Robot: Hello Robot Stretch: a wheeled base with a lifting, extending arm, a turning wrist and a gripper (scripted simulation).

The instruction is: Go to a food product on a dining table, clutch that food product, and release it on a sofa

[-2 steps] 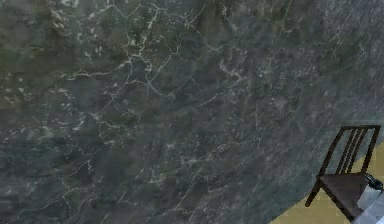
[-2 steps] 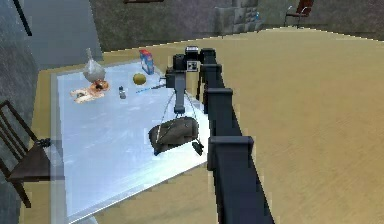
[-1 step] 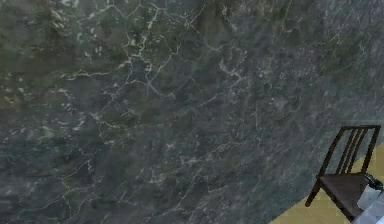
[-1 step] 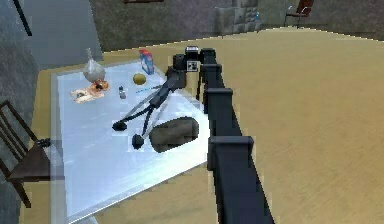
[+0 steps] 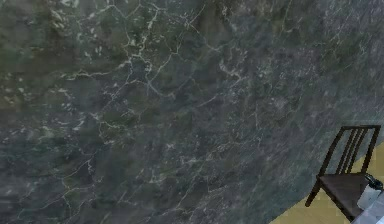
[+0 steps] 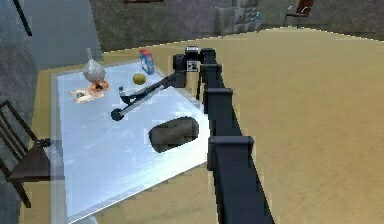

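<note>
Arm side view has the dark square arm (image 6: 225, 140) reaching over a pale, glossy rectangular dining table (image 6: 110, 165), with the gripper (image 6: 119, 110) slanting toward the view's left above the tabletop. Its tip ends in a small dark blob that is hard to read, so I cannot tell its grip or whether it holds anything. A small yellow-green round food item (image 6: 139, 77) sits on the table near the gripper, beside a blue, red and white carton (image 6: 147, 60). A dark oval loaf-like lump (image 6: 172, 133) lies by the arm. Forward view faces a dark veined marble wall (image 5: 150, 100), with a dark wooden chair (image 5: 345, 165) at its lower right.
</note>
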